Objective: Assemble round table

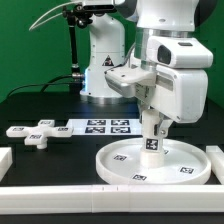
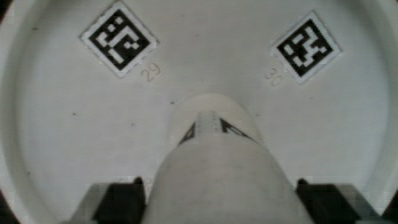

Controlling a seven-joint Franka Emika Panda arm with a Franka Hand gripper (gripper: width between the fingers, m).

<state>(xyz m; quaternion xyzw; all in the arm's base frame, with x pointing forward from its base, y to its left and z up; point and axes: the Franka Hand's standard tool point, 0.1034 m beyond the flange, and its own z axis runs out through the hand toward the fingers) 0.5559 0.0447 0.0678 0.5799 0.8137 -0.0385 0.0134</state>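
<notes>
Plainly the gripper point(image 1: 152, 126) is clamped on the leg point(image 1: 152, 143), holding it upright over the middle of the disc point(image 1: 192, 171), probably so its end meets the hub squarely. The foot point(image 1: 35, 133) lies well apart, at the disc's ten o'clock in the exterior view.

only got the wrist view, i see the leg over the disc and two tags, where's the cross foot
observer: the cross foot lies flat on the table at the exterior view's left, apart from the disc.
operator: is the leg straight
observer: the leg stands upright on the disc's middle, the tool shut on its upper part.
operator: anything near the foot
observer: the marker board lies just to its exterior view's right.
</notes>
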